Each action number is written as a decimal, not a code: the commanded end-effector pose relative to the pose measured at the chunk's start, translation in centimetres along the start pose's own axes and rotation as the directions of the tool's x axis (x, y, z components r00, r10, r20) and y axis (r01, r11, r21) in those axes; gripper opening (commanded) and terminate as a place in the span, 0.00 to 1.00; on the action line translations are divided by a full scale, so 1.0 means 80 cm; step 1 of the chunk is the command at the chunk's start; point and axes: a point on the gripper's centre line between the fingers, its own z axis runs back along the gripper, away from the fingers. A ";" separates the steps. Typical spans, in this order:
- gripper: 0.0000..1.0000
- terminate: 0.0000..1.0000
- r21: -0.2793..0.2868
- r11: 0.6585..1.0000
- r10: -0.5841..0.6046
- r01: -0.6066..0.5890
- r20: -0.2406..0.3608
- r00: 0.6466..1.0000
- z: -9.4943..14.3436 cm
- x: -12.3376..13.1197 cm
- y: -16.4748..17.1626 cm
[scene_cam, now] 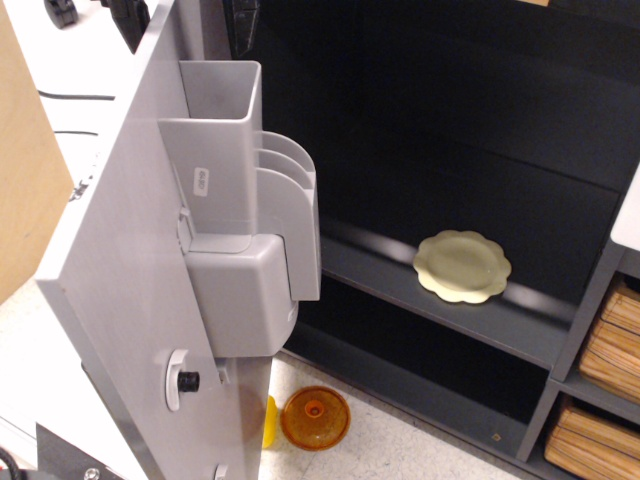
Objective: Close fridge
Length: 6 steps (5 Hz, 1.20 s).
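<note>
The fridge [470, 130] is a dark-grey cabinet that fills the upper right, with a dark shelf [400, 280] inside. Its light-grey door [120, 270] stands open at the left, seen from its inner side. Grey inner bins [250, 200] are fixed to the door. A pale yellow-green scalloped plate [462, 266] lies on the shelf. The gripper's dark fingertips just show at the top edge in this view.
An orange round lid [316, 417] and a yellow object [270, 422] lie on the speckled floor below the door. Grey shelving with wicker baskets [605, 400] stands at the right. A wooden panel [25, 170] is at the far left.
</note>
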 end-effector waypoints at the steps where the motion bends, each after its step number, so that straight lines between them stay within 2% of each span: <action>1: 1.00 0.00 0.000 1.000 0.000 0.000 0.000 1.000 0.000 0.000 0.000; 2: 1.00 0.00 -0.046 0.999 -0.023 0.022 -0.005 1.000 0.023 0.006 0.005; 3: 1.00 0.00 -0.082 0.995 -0.064 0.064 0.001 0.998 0.038 -0.018 0.013; 4: 1.00 0.00 -0.083 0.990 -0.113 0.113 0.002 0.994 0.048 -0.046 0.024; 6: 1.00 0.00 -0.079 0.982 -0.174 0.172 -0.019 0.985 0.043 -0.113 0.035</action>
